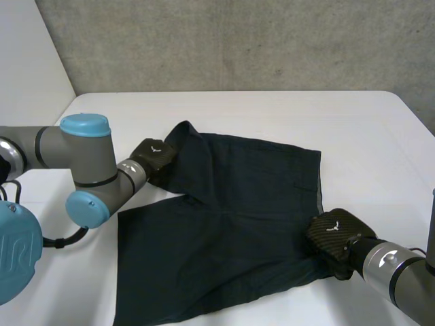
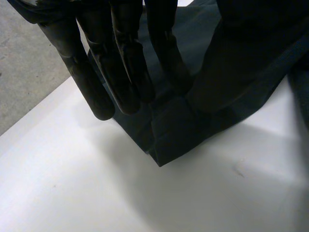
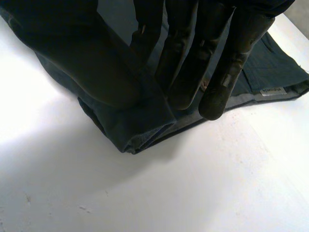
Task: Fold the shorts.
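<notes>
Briefly, nearest first. You had the right hand (image 1: 336, 243) at the near corner of the shorts (image 1: 231, 231), on the robot's right side of them. Its wrist view showed the thumb (image 3: 96, 63) on one face of a folded-over edge and the straight fingers (image 3: 219, 82) on the other face, so the cloth was pinched between them. Whether that fold touched the table (image 1: 272, 115) could not be told. Just beside those fingers, a small label (image 3: 273, 91) lay on the paler inner strip of the shorts' edge.

The shorts were dark, almost black. They lay spread mostly flat on the white table between your two hands, with one leg reaching toward the near side on the robot's left.

Past the middle of the shorts, you had the left hand (image 1: 153, 155) at their far corner on the robot's left. In its wrist view the fingers (image 2: 125, 72) were straight and the thumb (image 2: 227, 72) was opposite them, with cloth clamped between. That corner lay on the table just below the fingertips, with a shadow beside it. From the head view the cloth by that hand stood up as a peak and leaned over the rest of the shorts. The left arm (image 1: 81, 149), grey with light-blue caps, came in from the robot's left of the shorts.

Beyond the shorts was bare table, then a grey wall (image 1: 238, 41).
</notes>
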You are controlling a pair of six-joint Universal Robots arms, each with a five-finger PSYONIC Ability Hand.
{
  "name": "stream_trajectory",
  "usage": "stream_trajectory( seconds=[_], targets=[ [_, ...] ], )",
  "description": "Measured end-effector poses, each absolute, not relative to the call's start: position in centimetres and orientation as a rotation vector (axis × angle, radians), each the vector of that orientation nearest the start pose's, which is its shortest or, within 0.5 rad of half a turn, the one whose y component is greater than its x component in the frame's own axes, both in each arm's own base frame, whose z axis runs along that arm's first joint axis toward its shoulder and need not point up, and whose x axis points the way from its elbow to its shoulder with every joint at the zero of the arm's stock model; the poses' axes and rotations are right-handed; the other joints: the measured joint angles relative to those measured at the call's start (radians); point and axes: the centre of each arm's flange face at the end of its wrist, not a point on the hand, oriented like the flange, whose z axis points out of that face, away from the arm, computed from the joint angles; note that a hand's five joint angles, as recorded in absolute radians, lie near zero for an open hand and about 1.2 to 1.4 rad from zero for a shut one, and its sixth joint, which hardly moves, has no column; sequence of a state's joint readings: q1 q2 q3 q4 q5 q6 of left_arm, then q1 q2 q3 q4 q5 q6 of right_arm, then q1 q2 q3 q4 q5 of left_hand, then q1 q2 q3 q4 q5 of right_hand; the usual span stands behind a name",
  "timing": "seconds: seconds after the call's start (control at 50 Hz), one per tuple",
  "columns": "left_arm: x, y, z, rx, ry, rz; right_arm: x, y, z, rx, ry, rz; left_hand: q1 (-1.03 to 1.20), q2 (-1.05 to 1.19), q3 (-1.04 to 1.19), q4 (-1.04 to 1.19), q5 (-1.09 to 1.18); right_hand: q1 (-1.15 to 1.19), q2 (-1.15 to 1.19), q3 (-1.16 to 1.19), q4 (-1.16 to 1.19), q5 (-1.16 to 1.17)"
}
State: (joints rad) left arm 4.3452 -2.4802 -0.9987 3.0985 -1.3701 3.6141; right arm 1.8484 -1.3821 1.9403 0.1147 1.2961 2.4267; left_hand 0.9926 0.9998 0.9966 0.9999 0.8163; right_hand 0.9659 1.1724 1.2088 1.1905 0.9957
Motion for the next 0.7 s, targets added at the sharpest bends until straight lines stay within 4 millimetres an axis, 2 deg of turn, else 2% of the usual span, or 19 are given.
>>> stream_trajectory(
  seconds=[0.14, 0.26, 0.36, 0.48, 0.6, 0.62, 0.64, 0.66, 0.7],
  targets=[
    [-29.9, -36.3, 11.0, 1.266, 2.373, -1.802, 21.4, -19.2, 15.5, -1.464, 2.347, -1.381, 0.105, 0.187, 0.185, 0.191, 0.163, 0.000, 0.000, 0.000, 0.000, 0.000],
    [-29.5, -36.2, 10.8, 1.242, 2.357, -1.763, 21.5, -19.3, 15.5, -1.464, 2.343, -1.390, 0.106, 0.193, 0.190, 0.201, 0.164, 0.000, 0.000, 0.000, 0.000, 0.000],
    [-27.5, -36.1, 12.1, 1.087, 2.311, -1.684, 21.5, -19.3, 15.5, -1.459, 2.341, -1.394, 0.105, 0.193, 0.190, 0.201, 0.164, 0.000, 0.000, 0.000, 0.000, 0.000],
    [-26.4, -34.5, 12.5, 1.009, 2.303, -1.583, 21.6, -19.3, 15.6, -1.427, 2.349, -1.392, 0.106, 0.193, 0.190, 0.201, 0.164, 0.000, 0.000, 0.000, 0.000, 0.000],
    [-27.2, -32.6, 12.4, 1.047, 2.306, -1.555, 21.6, -19.3, 15.6, -1.406, 2.352, -1.389, 0.106, 0.196, 0.194, 0.201, 0.164, 0.000, 0.000, 0.000, 0.000, 0.000],
    [-27.2, -32.5, 12.4, 1.050, 2.306, -1.557, 21.6, -19.3, 15.6, -1.405, 2.352, -1.389, 0.047, 0.128, 0.142, 0.149, 0.115, 0.000, 0.000, 0.000, 0.000, 0.000],
    [-27.5, -32.3, 12.7, 1.055, 2.302, -1.568, 21.6, -19.4, 15.6, -1.402, 2.351, -1.389, -0.222, -0.117, -0.116, -0.090, -0.122, 0.000, 0.000, 0.000, 0.000, 0.000],
    [-27.6, -32.2, 13.0, 1.055, 2.299, -1.576, 21.6, -19.4, 15.6, -1.400, 2.351, -1.388, -0.222, -0.117, -0.116, -0.090, -0.122, 0.000, 0.000, 0.000, 0.000, 0.000],
    [-27.7, -32.0, 14.1, 1.048, 2.287, -1.610, 21.6, -19.4, 15.6, -1.386, 2.352, -1.388, -0.513, -0.479, -0.465, -0.474, -0.475, 0.000, 0.000, 0.000, 0.000, 0.000]
  ],
)
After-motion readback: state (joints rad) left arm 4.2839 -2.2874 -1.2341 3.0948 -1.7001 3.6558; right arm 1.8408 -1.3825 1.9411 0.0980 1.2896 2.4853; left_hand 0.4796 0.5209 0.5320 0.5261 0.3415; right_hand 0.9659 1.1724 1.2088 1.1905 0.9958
